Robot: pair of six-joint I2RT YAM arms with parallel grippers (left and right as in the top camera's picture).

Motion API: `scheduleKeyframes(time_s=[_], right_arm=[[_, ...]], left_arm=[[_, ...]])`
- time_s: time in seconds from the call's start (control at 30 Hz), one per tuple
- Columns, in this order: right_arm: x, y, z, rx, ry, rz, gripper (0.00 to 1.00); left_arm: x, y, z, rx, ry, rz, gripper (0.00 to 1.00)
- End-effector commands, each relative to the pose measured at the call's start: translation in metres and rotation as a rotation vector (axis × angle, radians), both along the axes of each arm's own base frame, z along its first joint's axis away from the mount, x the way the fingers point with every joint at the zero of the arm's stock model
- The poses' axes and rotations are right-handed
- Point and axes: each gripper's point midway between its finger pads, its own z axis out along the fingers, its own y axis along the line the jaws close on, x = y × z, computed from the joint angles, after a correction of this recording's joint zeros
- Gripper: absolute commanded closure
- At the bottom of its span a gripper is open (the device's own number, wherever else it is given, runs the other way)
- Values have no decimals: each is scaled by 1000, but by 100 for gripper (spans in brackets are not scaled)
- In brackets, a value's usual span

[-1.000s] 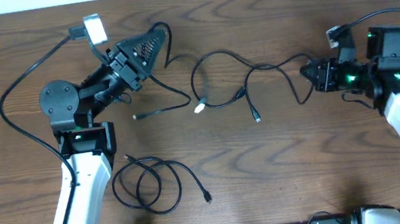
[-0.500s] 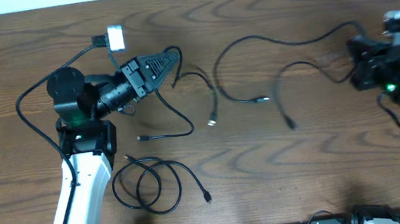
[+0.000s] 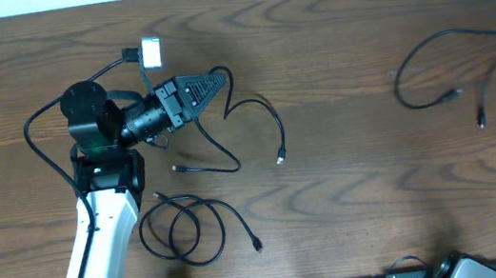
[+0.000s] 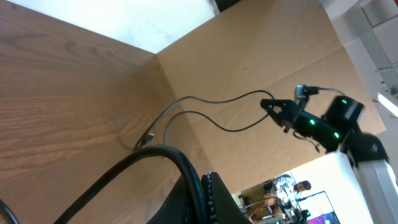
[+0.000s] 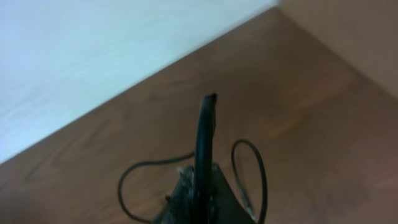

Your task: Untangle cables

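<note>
My left gripper (image 3: 218,79) is shut on a thin black cable (image 3: 264,118) whose two plug ends trail onto the table below and to the right. In the left wrist view the jaws (image 4: 202,200) pinch that cable (image 4: 143,165). A second cable (image 3: 426,66) lies at the far right and runs off the overhead edge. My right gripper is outside the overhead view; in the right wrist view its jaws (image 5: 198,182) are shut on this cable (image 5: 205,124), with loops on the table behind. The left wrist view shows the right gripper (image 4: 277,111) holding it up. A third cable (image 3: 183,229) lies coiled at the front left.
The wooden table (image 3: 362,201) has a white wall along its far edge and a cardboard panel (image 4: 280,56) on its right side. The left arm's base (image 3: 83,111) and its thick wire (image 3: 37,138) stand at the left.
The right arm has pulled away to the right and out of the overhead view, dragging its cable along. The two cables have come apart. The left gripper has shifted slightly right with its cable.
</note>
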Motion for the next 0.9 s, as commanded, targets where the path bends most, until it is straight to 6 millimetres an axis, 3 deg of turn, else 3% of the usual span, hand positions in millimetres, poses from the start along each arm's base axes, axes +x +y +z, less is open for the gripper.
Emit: scheduleKeyframes(time_s=[0.0, 0.17, 0.3, 0.5, 0.67, 0.87], right_arm=[[-11, -42, 15, 19, -17, -123, 99], [-24, -74, 36, 127, -128, -137, 99], [-38, -97, 66, 201, -266, -159, 99], [-59, -117, 100, 160, -361, -193, 99], [-67, -130, 86, 172, -327, -253, 99], [-72, -153, 34, 273, -203, -366, 99]], left_arm=[[-8, -2, 10, 8, -56, -27, 93], [-8, -2, 10, 13, -67, -28, 92], [-8, -2, 10, 13, -66, -27, 93], [-8, -2, 10, 13, -66, -27, 93], [-8, -2, 10, 13, -66, -27, 93], [-8, -2, 10, 13, -66, -27, 92]])
